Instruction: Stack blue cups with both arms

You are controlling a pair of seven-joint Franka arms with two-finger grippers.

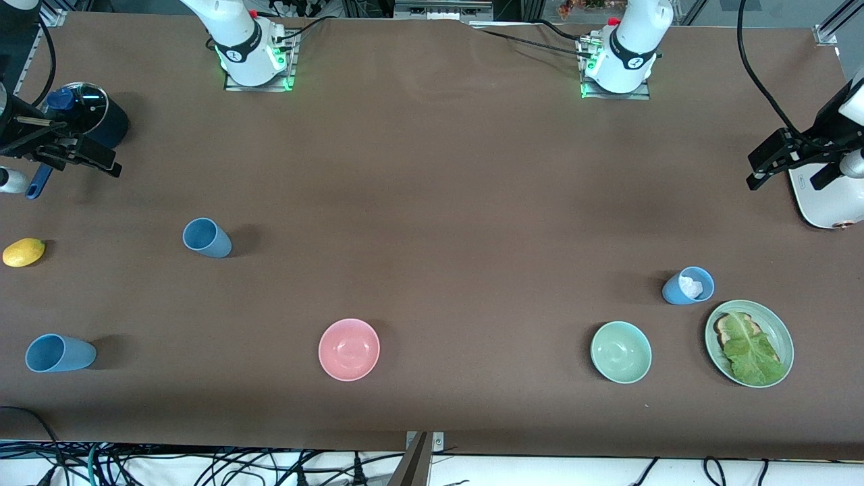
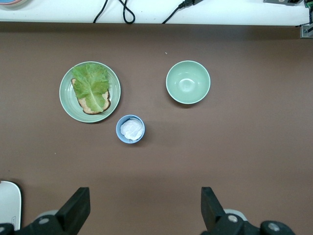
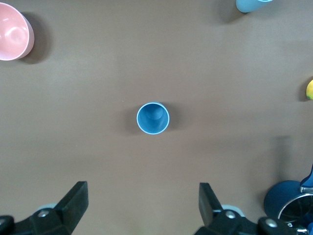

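Both my hands hang spread and empty, left hand point(image 2: 142, 210) above the blue cup with white stuffing point(image 2: 130, 129) beside the plate point(image 2: 68, 105), right hand point(image 3: 142, 208) above an empty blue cup point(image 3: 152, 118): light, stiff, slippery plastic, so I'd pinch the rim wall.

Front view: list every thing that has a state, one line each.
Cup beside the lemon: upright, empty.
Cup nearest the camera: upright, empty.
Cup by the plate: upright, white stuff inside.
Pink bowl: upright, empty.
Green bowl: upright, empty.
Plate: holds toast and lettuce.
Saucepan: lidded.
Left claw: open, waiting.
Right claw: open, waiting.
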